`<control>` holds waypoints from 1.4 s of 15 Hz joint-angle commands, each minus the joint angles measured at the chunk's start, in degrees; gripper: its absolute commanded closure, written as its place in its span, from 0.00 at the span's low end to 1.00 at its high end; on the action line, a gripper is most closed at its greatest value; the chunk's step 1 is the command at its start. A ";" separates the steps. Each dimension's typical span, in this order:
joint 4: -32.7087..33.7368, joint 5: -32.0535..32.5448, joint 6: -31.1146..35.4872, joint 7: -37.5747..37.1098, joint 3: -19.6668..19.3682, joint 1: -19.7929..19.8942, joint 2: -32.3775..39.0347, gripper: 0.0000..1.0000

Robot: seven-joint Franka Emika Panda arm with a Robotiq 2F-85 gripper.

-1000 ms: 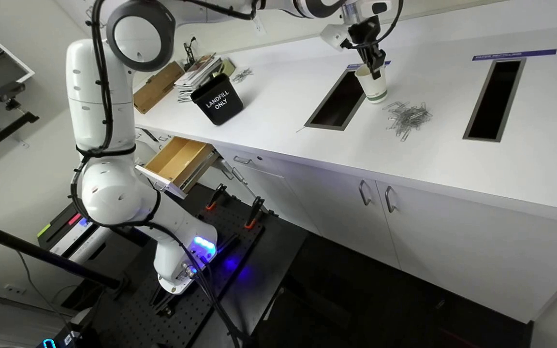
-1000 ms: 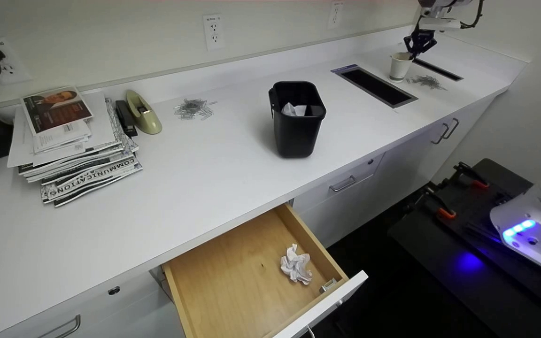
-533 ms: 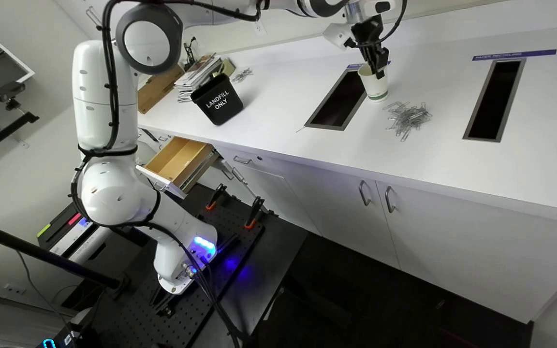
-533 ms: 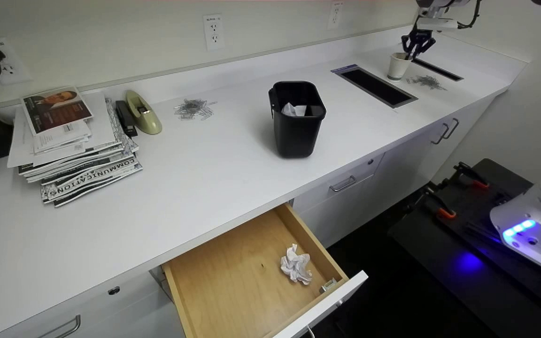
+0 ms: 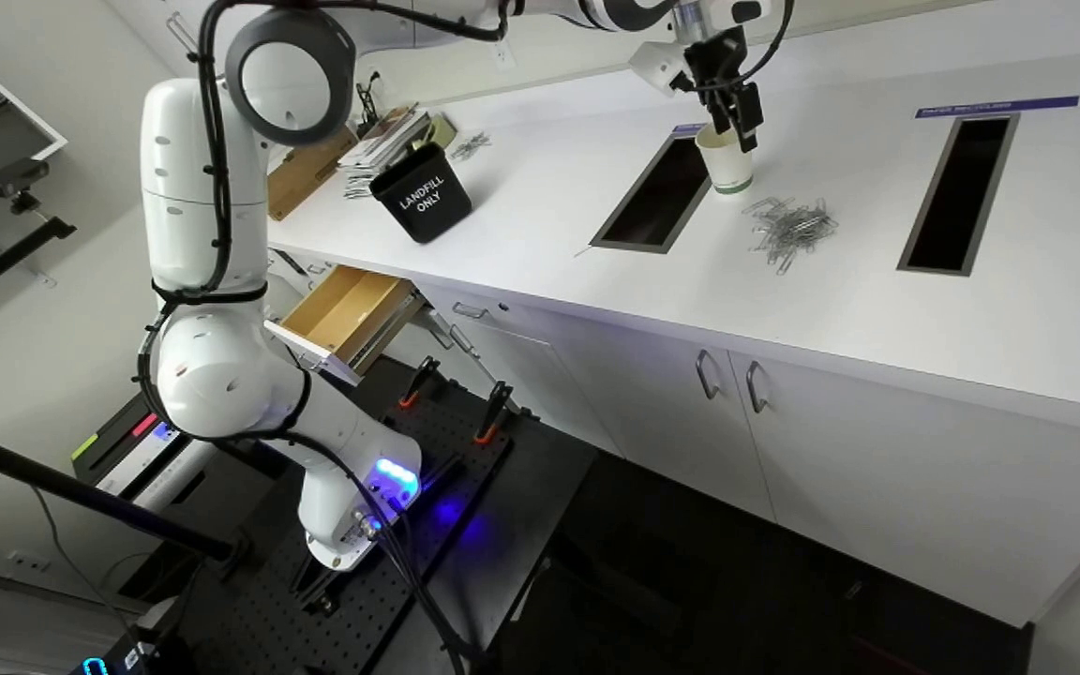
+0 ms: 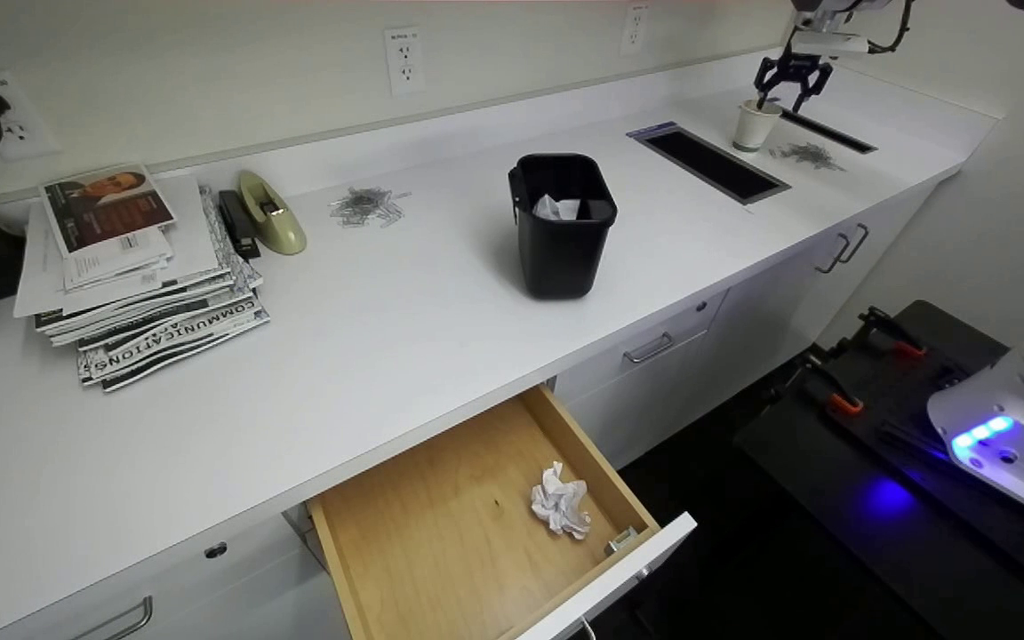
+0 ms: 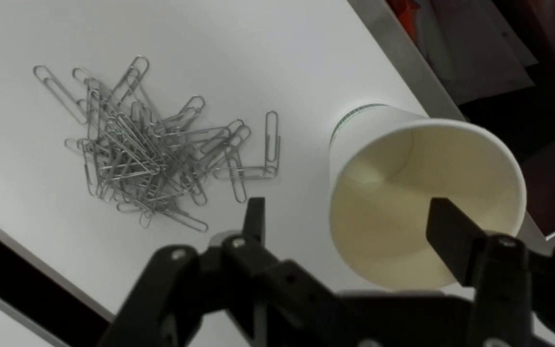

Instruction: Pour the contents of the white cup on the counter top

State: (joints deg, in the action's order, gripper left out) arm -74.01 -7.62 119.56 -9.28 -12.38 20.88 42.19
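Pouring looked done: paper clips (image 7: 142, 156) lay heaped on counter top (image 6: 405, 329); white cup (image 6: 755, 130) stood upright nearby, none visible inside; gripper (image 7: 347, 207) jaws apart, one over cup's mouth; only withdrawal seemed left

white cup (image 7: 403, 197) stood under or around one finger of the gripper (image 7: 352, 221), paper clips (image 7: 142, 159) lay beyond the other, bare counter top (image 7: 306, 106) ran free between them

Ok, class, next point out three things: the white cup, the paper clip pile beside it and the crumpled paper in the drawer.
White cup (image 7: 395, 202): in the wrist view, on its inner surface.
Paper clip pile (image 7: 135, 152): in the wrist view, on its dense middle.
Crumpled paper (image 6: 560, 503): in an exterior view, on its middle.
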 commanded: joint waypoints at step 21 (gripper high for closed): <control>-22.54 -2.14 14.59 7.90 1.39 0.12 -21.46 0.00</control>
State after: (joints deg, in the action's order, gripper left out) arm -86.10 -8.66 131.09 -4.67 -11.60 21.16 29.92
